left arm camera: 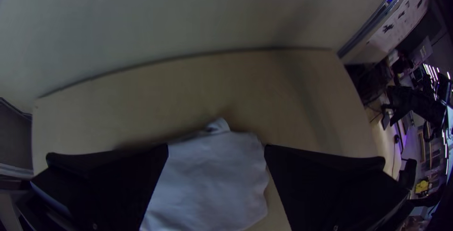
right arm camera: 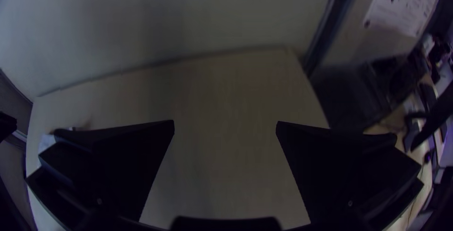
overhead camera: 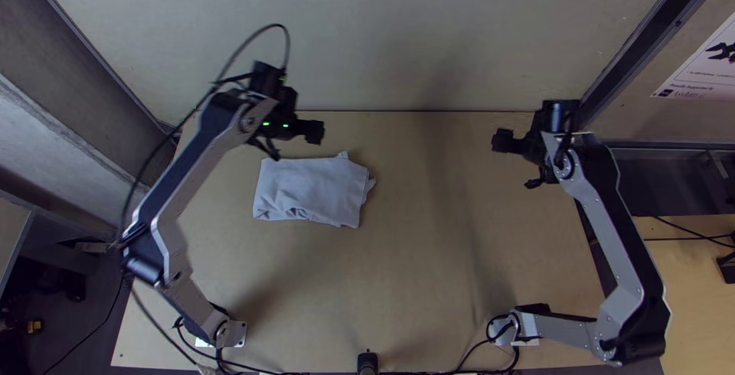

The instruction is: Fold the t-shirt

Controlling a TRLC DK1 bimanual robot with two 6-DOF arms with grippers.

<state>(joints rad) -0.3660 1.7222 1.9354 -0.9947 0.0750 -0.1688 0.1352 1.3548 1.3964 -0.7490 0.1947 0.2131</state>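
A pale grey-white t-shirt [overhead camera: 310, 190] lies on the table left of centre, folded into a compact, roughly rectangular bundle with a small corner sticking up at its far edge. My left gripper [overhead camera: 294, 145] is over the table just beyond that far edge. In the left wrist view the shirt [left arm camera: 212, 179] shows between the spread fingers of the left gripper [left arm camera: 216, 148], which holds nothing. My right gripper [overhead camera: 518, 163] is over the far right of the table, well away from the cloth. The right wrist view has the right gripper [right arm camera: 225, 125] open with bare table between its fingers.
The light wooden table [overhead camera: 429, 268] has open space in its middle and near part. A pale wall [overhead camera: 383, 38] rises along its far edge, and a dark post [overhead camera: 635, 34] stands at the far right. Cables [overhead camera: 475, 348] run along the near edge.
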